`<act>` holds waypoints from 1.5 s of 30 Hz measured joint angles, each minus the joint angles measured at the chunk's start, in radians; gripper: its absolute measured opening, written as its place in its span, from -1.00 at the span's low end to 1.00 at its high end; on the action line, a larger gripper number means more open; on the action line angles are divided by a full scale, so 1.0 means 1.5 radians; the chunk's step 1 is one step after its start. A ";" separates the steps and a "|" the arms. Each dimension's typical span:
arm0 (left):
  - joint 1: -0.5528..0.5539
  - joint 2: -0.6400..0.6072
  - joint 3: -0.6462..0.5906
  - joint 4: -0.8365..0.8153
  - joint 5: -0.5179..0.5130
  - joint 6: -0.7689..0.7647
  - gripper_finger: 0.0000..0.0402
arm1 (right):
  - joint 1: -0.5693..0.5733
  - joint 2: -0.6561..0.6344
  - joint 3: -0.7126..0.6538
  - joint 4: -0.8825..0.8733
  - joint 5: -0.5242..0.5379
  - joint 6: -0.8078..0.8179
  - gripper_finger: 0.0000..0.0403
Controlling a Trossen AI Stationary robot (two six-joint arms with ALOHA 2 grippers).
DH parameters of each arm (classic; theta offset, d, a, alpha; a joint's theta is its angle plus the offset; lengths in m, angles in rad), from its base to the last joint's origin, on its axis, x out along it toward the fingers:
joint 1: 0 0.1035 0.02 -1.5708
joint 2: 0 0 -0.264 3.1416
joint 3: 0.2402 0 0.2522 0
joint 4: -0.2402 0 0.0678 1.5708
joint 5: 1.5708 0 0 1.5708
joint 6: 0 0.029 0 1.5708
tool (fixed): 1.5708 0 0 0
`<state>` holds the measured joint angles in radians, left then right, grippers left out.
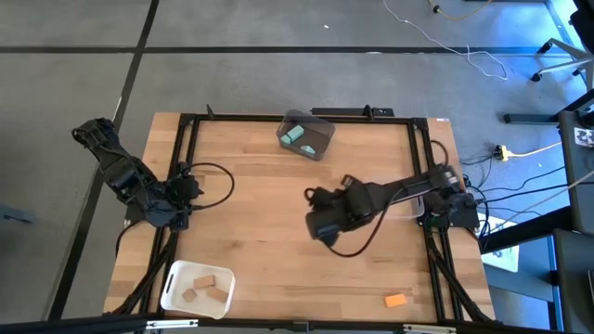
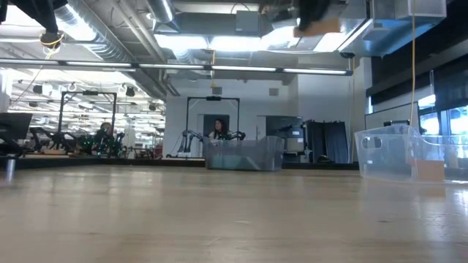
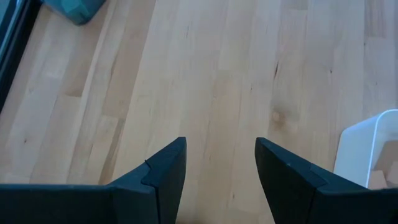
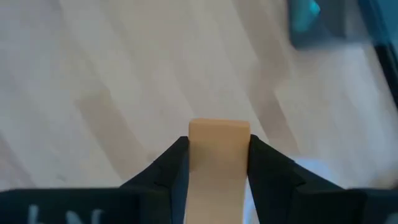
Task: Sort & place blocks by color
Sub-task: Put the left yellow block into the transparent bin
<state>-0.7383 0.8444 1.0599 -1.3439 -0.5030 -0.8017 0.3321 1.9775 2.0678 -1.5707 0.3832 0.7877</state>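
My right gripper [image 4: 219, 163] hovers high over the middle of the table [image 1: 323, 228], shut on a pale orange block [image 4: 219, 149]; in the low view that block [image 2: 319, 26] shows near the top edge. My left gripper [image 3: 221, 171] waits open over bare wood at the table's left side [image 1: 176, 199]. Teal blocks [image 1: 295, 137] lie in a dark grey bin [image 1: 320, 147] at the far edge. Tan blocks [image 1: 206, 283] lie in a white bin [image 1: 176, 278] at the near left. One orange block [image 1: 396, 300] lies flat on the table near the near right corner. My right gripper pinches the pale orange block between its two fingers, one finger [image 4: 171, 165] on each opposite side face [image 4: 194, 155]. The block's end face sticks out past the fingertips. It is lifted clear of the table, well above it in the low view.
A clear plastic bin [image 2: 398, 153] stands at the table's right side, partly under my right arm [image 1: 408, 206], with an orange-tan block [image 2: 428, 170] inside. Cables run along both arms. Bare wood lies between the bins across the table's middle.
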 joint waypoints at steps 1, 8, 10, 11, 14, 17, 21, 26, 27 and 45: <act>0.000 0.000 0.000 0.000 0.000 0.000 -0.09 | -0.002 -0.020 -0.034 0.001 0.000 0.015 -0.37; 0.000 0.000 0.000 0.000 0.000 0.000 -0.09 | -0.020 -0.142 -0.224 0.000 -0.012 0.094 -0.37; 0.000 0.000 0.000 0.000 0.000 0.000 -0.09 | -0.028 -0.178 -0.272 0.001 -0.017 0.113 -0.37; 0.000 0.000 0.000 0.000 0.000 0.000 -0.09 | -0.032 -0.192 -0.294 0.002 -0.022 0.121 -0.37; 0.000 0.000 0.000 0.000 0.000 -0.002 -0.09 | -0.044 -0.230 -0.367 0.007 -0.043 0.149 -0.37; 0.000 0.000 0.000 0.001 0.000 -0.005 -0.09 | -0.055 -0.261 -0.444 0.039 -0.058 0.162 -0.37; 0.000 0.000 0.000 0.004 -0.001 -0.006 -0.09 | -0.082 -0.292 -0.550 0.099 -0.074 0.166 -0.37; 0.000 0.000 0.000 0.021 -0.002 -0.007 -0.09 | -0.126 -0.324 -0.660 0.142 -0.101 0.166 -0.37; 0.000 0.000 0.000 0.023 -0.001 -0.007 -0.09 | -0.133 -0.327 -0.674 0.152 -0.104 0.160 -0.37; 0.000 0.000 0.000 0.034 -0.003 -0.029 -0.09 | -0.216 -0.327 -0.775 0.281 -0.131 0.059 -0.24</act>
<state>-0.7382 0.8444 1.0599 -1.2922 -0.5072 -0.8451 0.0082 1.4872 0.9047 -1.1491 0.1864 0.8762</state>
